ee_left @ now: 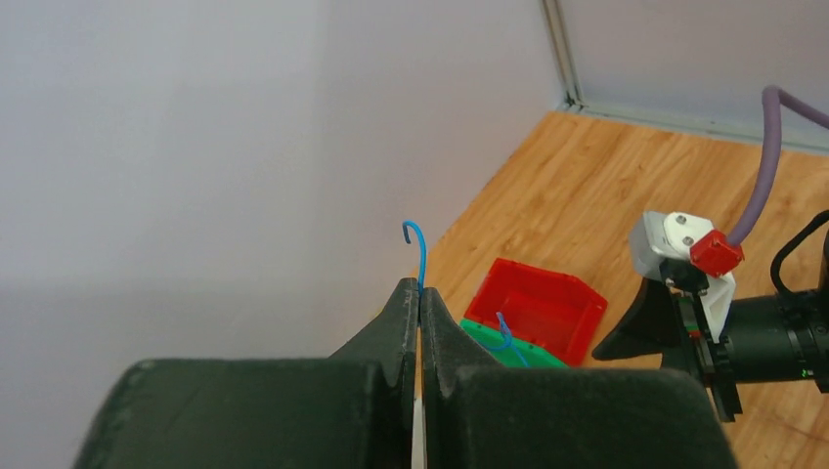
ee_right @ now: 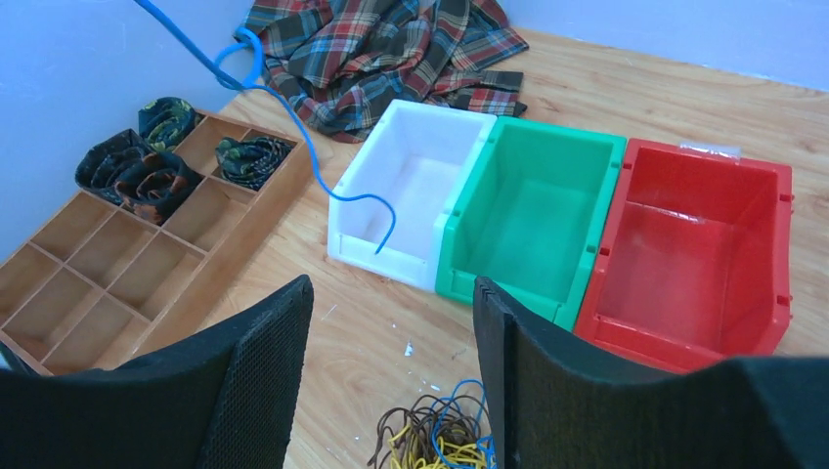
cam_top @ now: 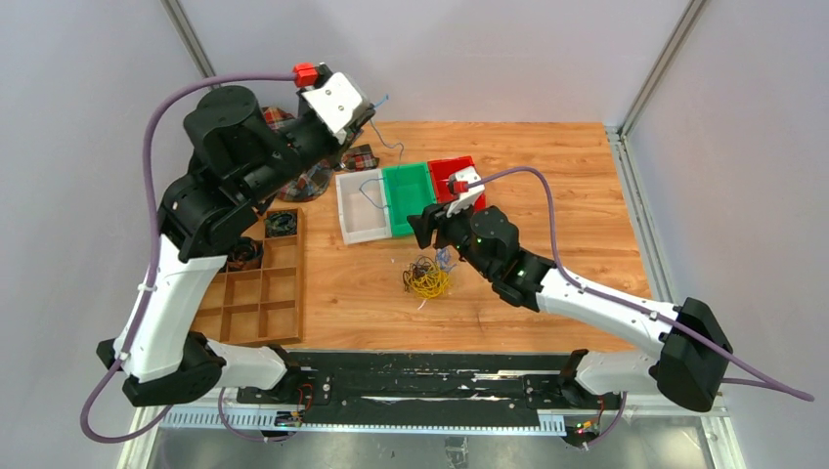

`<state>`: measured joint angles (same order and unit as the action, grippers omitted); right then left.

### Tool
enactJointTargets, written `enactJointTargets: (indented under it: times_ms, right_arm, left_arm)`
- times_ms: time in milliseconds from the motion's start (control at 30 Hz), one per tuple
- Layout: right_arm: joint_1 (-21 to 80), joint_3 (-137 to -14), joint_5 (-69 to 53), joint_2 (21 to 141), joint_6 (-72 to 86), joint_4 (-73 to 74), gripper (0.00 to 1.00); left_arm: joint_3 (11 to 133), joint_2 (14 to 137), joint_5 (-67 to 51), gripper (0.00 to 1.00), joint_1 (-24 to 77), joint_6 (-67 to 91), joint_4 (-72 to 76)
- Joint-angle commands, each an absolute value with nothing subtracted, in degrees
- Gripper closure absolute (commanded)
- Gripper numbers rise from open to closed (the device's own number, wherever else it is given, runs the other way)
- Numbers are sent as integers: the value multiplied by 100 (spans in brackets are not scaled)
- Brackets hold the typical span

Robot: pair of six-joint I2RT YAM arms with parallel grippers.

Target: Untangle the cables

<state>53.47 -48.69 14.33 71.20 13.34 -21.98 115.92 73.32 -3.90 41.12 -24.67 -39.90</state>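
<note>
A tangle of thin yellow, brown and blue cables (cam_top: 427,277) lies on the wooden table; in the right wrist view this tangle (ee_right: 445,440) sits just below and between my fingers. My right gripper (cam_top: 427,230) (ee_right: 391,293) hovers open over it, holding nothing. My left gripper (cam_top: 368,110) (ee_left: 419,293) is raised high at the back left, shut on one blue cable (ee_left: 421,254). That blue cable (ee_right: 293,127) hangs down free of the tangle, with its lower end (cam_top: 375,191) dangling over the white bin (ee_right: 411,186).
Next to the white bin (cam_top: 354,220) stand a green bin (cam_top: 409,198) and a red bin (cam_top: 452,174). A wooden divided tray (cam_top: 262,293) with dark coiled bundles (ee_right: 137,166) lies at the left. A plaid cloth (ee_right: 381,59) lies behind the bins.
</note>
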Motion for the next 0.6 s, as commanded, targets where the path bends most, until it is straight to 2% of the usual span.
enactJointTargets:
  times_ms: [0, 233, 567]
  right_arm:
    - [5164, -5094, 1294, 7201, 1221, -2103, 39]
    - [4582, -4734, 1186, 7014, 1568, -1899, 38]
    - [3869, -4556, 1197, 6930, 1685, -1314, 38]
  left_arm:
    - [11619, 7501, -430, 100, 4166, -2347, -4307]
    - [11369, 7667, 200, 99, 4111, -2751, -4170]
    - [10857, 7779, 74, 99, 3201, -2889, -3578]
